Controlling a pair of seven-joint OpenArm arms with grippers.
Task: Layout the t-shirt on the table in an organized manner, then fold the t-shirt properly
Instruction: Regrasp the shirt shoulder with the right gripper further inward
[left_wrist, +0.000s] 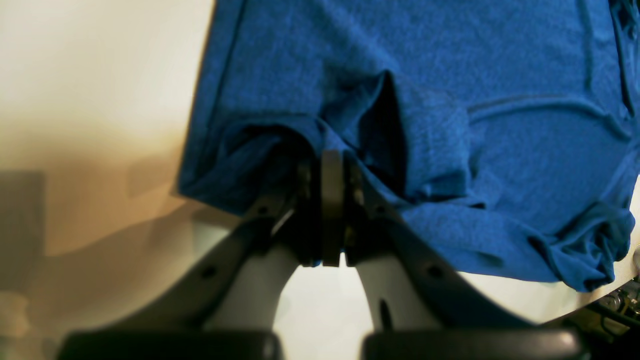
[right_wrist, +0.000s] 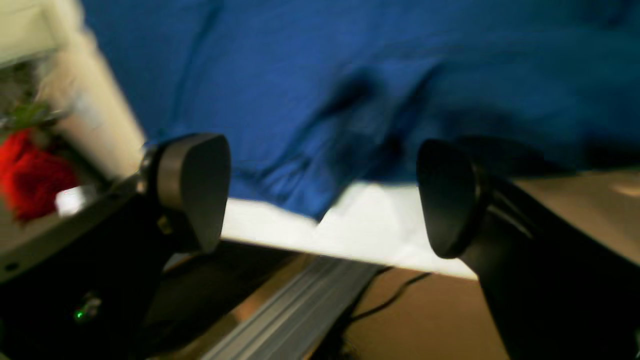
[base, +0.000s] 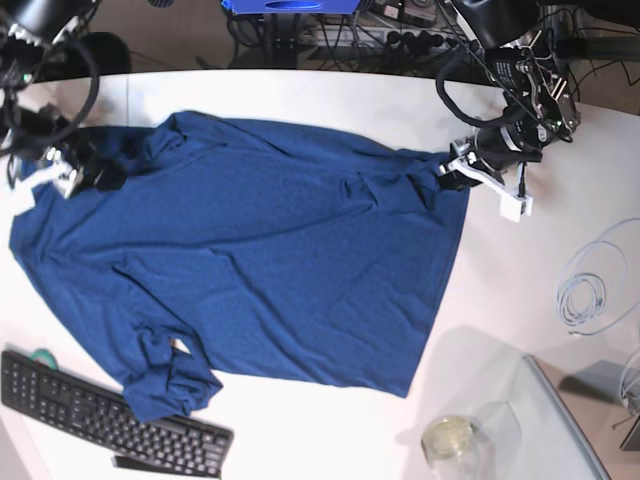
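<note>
The dark blue t-shirt (base: 260, 260) lies spread over the white table (base: 320, 95), with a sleeve bunched near the keyboard. At the base view's right, my left gripper (base: 452, 175) is shut on the shirt's edge. In the left wrist view its fingers (left_wrist: 332, 165) meet with a fold of the t-shirt (left_wrist: 450, 75) pinched at their tips. My right gripper (base: 95, 172) is at the shirt's far left edge. In the right wrist view that gripper (right_wrist: 320, 200) stands wide open with nothing between its pads, just short of the blurred cloth (right_wrist: 350, 65) at the table's rim.
A black keyboard (base: 110, 425) lies at the front left, partly touching the sleeve. A glass jar (base: 447, 438) and a grey translucent tray (base: 560, 420) stand front right. A coiled cable (base: 590, 285) lies at the right. Something red (right_wrist: 30, 175) shows beyond the table edge.
</note>
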